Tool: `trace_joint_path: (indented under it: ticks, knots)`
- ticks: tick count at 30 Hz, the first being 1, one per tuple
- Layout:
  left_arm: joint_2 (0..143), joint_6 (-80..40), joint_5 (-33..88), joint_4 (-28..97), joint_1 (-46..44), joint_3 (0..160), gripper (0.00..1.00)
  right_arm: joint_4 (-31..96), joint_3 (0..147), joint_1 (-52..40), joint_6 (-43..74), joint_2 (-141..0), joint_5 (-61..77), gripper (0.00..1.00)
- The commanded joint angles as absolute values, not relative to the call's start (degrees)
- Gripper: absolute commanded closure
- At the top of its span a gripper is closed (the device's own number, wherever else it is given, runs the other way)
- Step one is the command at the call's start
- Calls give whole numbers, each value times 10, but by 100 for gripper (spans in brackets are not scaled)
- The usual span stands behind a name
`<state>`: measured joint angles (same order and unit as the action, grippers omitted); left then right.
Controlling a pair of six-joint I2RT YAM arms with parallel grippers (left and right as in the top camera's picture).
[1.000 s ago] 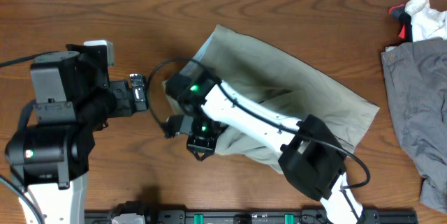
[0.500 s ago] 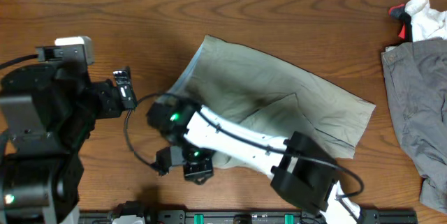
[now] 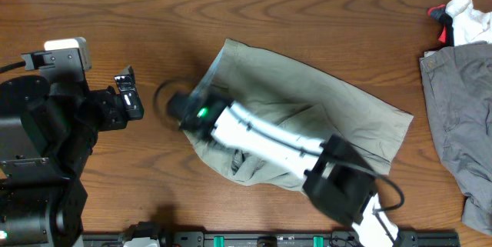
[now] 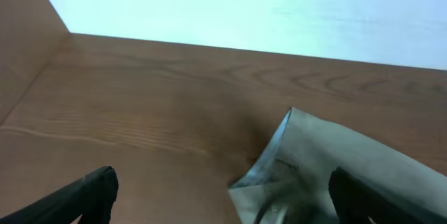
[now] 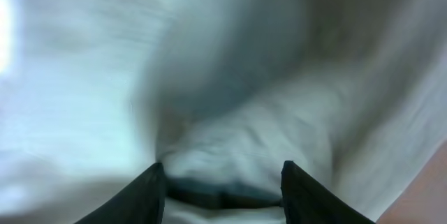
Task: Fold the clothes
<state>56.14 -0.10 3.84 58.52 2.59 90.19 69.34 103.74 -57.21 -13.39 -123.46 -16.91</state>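
Observation:
The pale khaki-green shorts (image 3: 338, 105) lie slanted across the middle of the table, bunched into folds at their near left part (image 3: 246, 162). My right arm (image 3: 261, 135) lies across them, its wrist over their left end. The right wrist view is blurred. In it my right gripper (image 5: 220, 182) points into the shorts (image 5: 230, 77), jaws apart, with a lump of cloth bulging between the fingers. My left gripper (image 3: 125, 95) is wide open with nothing in it, high above bare wood left of the shorts. The left wrist view has the shorts' corner (image 4: 335, 161) ahead of the left gripper (image 4: 227, 203).
A darker grey garment (image 3: 457, 124) lies at the table's right edge. A small white-and-red cloth item (image 3: 461, 16) sits at the back right corner. Brown wooden table (image 3: 115, 16) surrounds the shorts, and a white wall runs along its far edge.
My left arm has drawn back to the left, away from the shorts. My right gripper has swung from the near left edge up onto the shorts' left end, leaving bunched cloth there.

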Motion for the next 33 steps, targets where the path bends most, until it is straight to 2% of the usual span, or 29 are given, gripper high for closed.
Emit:
trace_joint_path:
  ticks: [1, 7, 12, 14, 18, 24, 26, 27, 30, 33]
  knots:
    - [563, 4, 29, 584, 28, 915, 2, 693, 1042, -503, -99, -1202, -98, 49]
    - [586, 1, 30, 597, 28, 915, 2, 680, 1042, -365, -98, -1192, 91, 34]
    - [624, -14, 68, 621, 28, 915, 2, 668, 1042, -255, -20, -1193, 94, 34]
    - [643, -13, 96, 630, 28, 915, 2, 653, 1042, -219, 1, -1194, 95, 40]
    - [684, -13, 160, 652, 28, 914, 2, 641, 1042, -171, 19, -1208, 97, 44]
    - [738, -13, 178, 686, 28, 914, 2, 645, 1029, -162, 18, -1244, 87, 38]
    - [747, -13, 178, 690, 28, 914, 2, 644, 1019, -164, 19, -1257, 74, 44]
    - [750, -13, 178, 690, 28, 914, 2, 645, 1016, -165, 24, -1262, 72, 50]
    - [752, -12, 177, 688, 28, 914, 2, 651, 1008, -166, 61, -1288, 72, 71]
    - [752, -11, 176, 683, 28, 914, 2, 654, 1002, -166, 109, -1318, 73, 98]
